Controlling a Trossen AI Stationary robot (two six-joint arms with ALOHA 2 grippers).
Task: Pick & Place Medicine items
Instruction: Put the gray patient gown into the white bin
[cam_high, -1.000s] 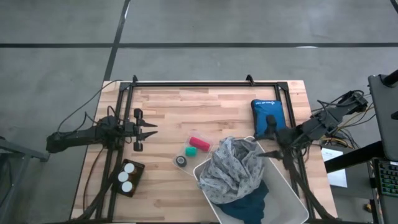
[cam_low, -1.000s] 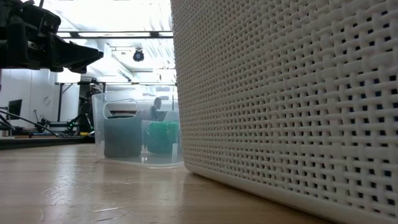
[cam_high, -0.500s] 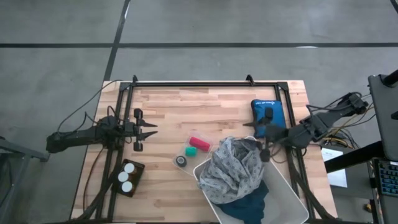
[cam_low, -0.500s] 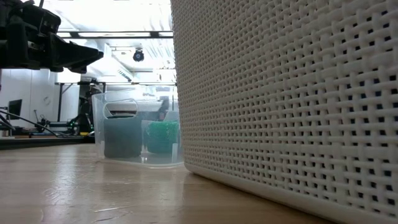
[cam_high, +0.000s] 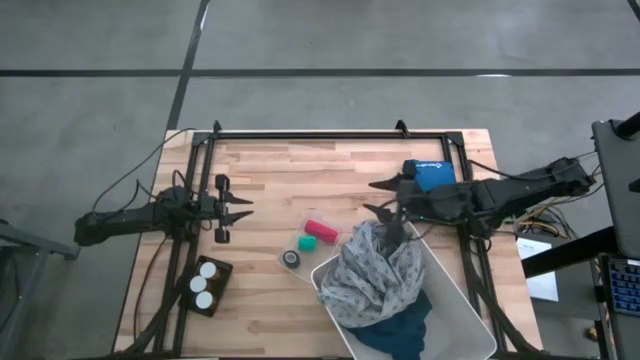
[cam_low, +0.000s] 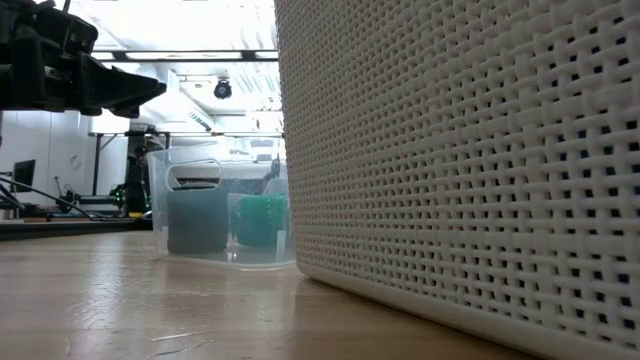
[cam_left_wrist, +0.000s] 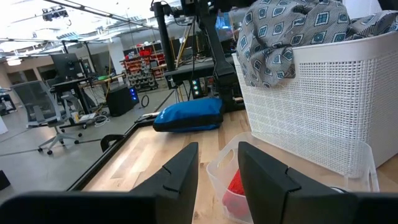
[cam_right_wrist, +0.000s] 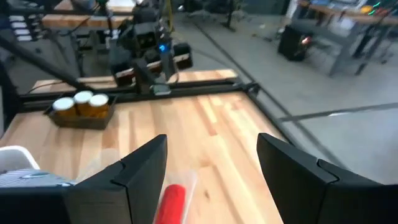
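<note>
Three medicine items, orange pill bottles with white caps (cam_high: 204, 284), stand upright in a small dark tray (cam_high: 220, 268) near the table's front left; the right wrist view shows the bottles (cam_right_wrist: 81, 103) far off. My left gripper (cam_high: 246, 210) waits at the table's left side, pointing level toward the right, its fingers (cam_left_wrist: 180, 177) slightly apart with nothing between them. My right gripper (cam_high: 374, 198) hovers open over mid-table, just beyond the white basket's far corner, pointing toward the left; its fingers (cam_right_wrist: 140, 171) are empty.
A white basket (cam_high: 460, 300) holding a grey patterned cloth (cam_high: 375, 270) and a dark blue cloth fills the front right. A clear container (cam_high: 312, 222) with a pink roll and a green roll, plus black tape (cam_high: 291, 258), sits mid-table. A blue pouch (cam_high: 432, 173) lies far right.
My right gripper has moved from over the white basket's far right part a short way left and toward the far side, and has turned to point toward the left side. Its fingers have stayed open and empty.
</note>
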